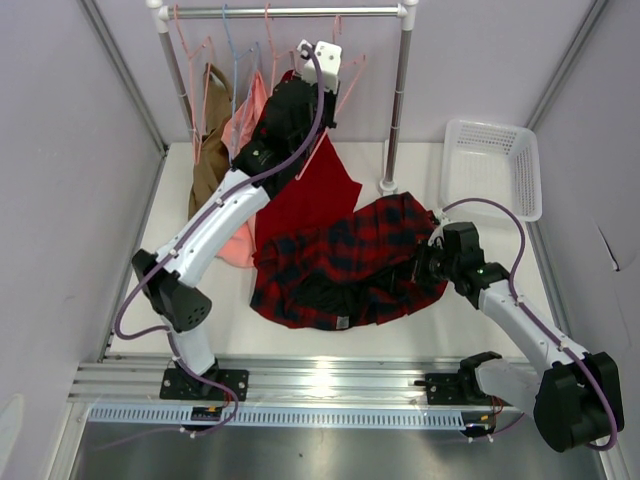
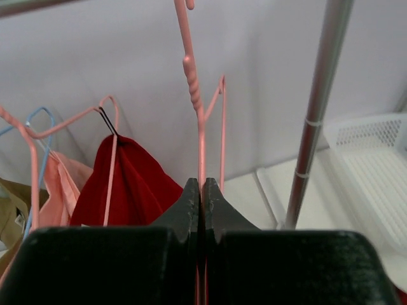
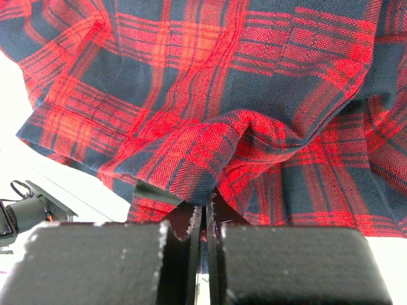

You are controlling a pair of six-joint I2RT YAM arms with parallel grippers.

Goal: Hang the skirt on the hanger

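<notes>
The red and navy plaid skirt [image 1: 340,262] lies crumpled on the table, its white label at the near hem. It fills the right wrist view [image 3: 210,95]. My right gripper [image 1: 426,262] is shut on a fold at the skirt's right edge, and the cloth is pinched between the fingers [image 3: 203,211]. My left gripper [image 1: 320,100] is raised at the clothes rack. It is shut on the pale-pink wire hanger [image 1: 352,82], clamping a straight run of wire below the twisted neck [image 2: 201,143]. The wire runs between the closed jaws [image 2: 201,185]. The hanger's hook top is out of view.
A rack with a metal upright [image 1: 398,100] stands at the back and carries more pink hangers. A plain red garment [image 1: 305,200], a salmon-pink one [image 1: 243,130] and a brown one [image 1: 210,145] hang there. A light-blue hanger [image 2: 39,121] hangs at the left. A white basket [image 1: 492,165] sits back right.
</notes>
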